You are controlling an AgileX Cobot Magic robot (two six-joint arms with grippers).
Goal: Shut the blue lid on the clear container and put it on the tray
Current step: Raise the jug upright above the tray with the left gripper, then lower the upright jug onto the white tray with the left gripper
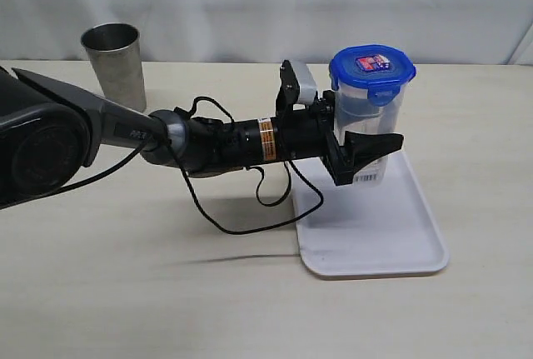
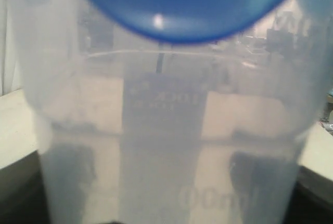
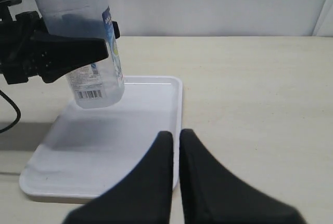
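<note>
- The left arm stretches almost level across the table from the left of the exterior view, wrist straight, forearm low over the surface.
- The left gripper is clamped on the clear container at about mid-height, one dark finger across its near side and the other behind it.
- The right gripper does not show in the exterior view. Its own camera shows the two fingers pressed together with nothing between them, poised above the near rim of the tray.
- A grey metal cup stands upright at the back left, well apart from the container.
- A black cable loops under the left forearm onto the table, just beside the tray's left edge.
- Nothing lies between the container and the tray.
- The container is over the tray. Its base does not touch the tray.
- It stands upright, long axis vertical, with its barcode label near the base.
- The blue lid sits level on its mouth, sticker up, one flap down on the near side.
- In the left wrist view the container fills the frame, blurred.
</note>
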